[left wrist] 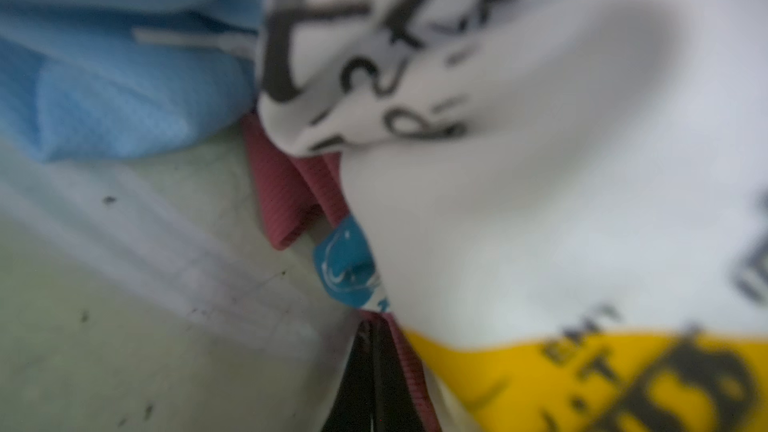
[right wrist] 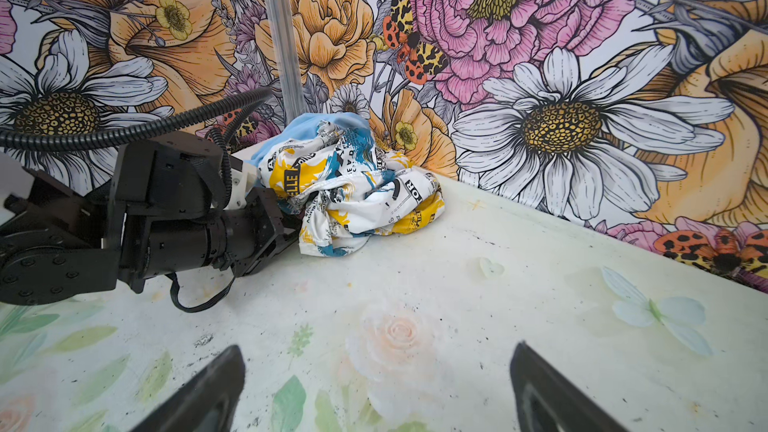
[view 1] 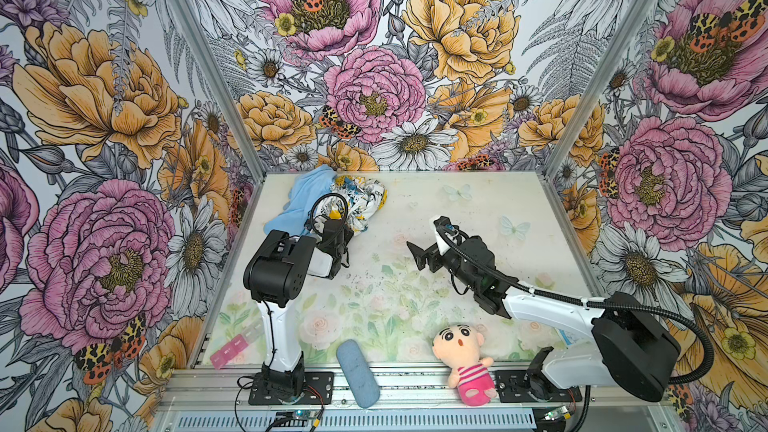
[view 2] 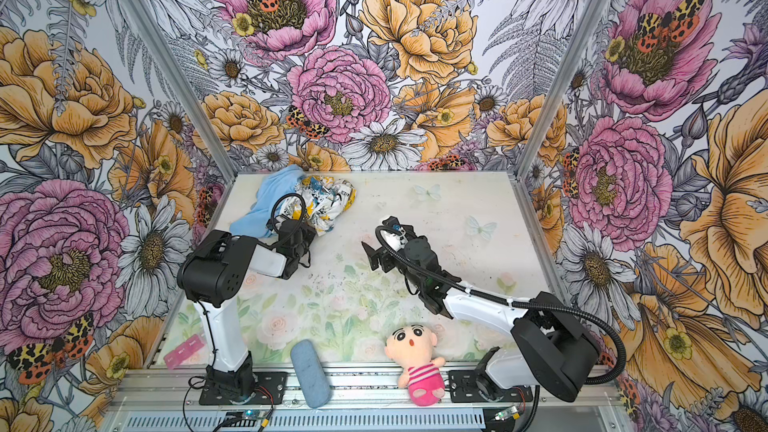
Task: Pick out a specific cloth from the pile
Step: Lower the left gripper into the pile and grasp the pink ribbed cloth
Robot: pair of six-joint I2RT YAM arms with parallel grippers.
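Note:
The pile sits at the table's back left: a light blue cloth (view 1: 297,201) (view 2: 266,201) and a white printed cloth (view 1: 363,201) (view 2: 328,201) (right wrist: 357,197). In the left wrist view a rose-pink ribbed cloth (left wrist: 286,197) peeks out from under the printed cloth (left wrist: 540,168), beside the blue cloth (left wrist: 116,89). My left gripper (view 1: 345,236) (view 2: 309,234) (left wrist: 376,326) (right wrist: 291,238) is at the pile's near edge, shut, with a fold of that pink cloth beside its tips. Mid-table, my right gripper (view 1: 419,257) (view 2: 372,257) (right wrist: 376,351) hangs open and holds nothing.
A plush doll (view 1: 465,355) in a pink striped top lies at the front edge. A blue-grey oblong pad (view 1: 357,374) is to its left, and a pink pill box (view 1: 232,351) is at the front left. Flowered walls close in the table (view 1: 478,201) on three sides.

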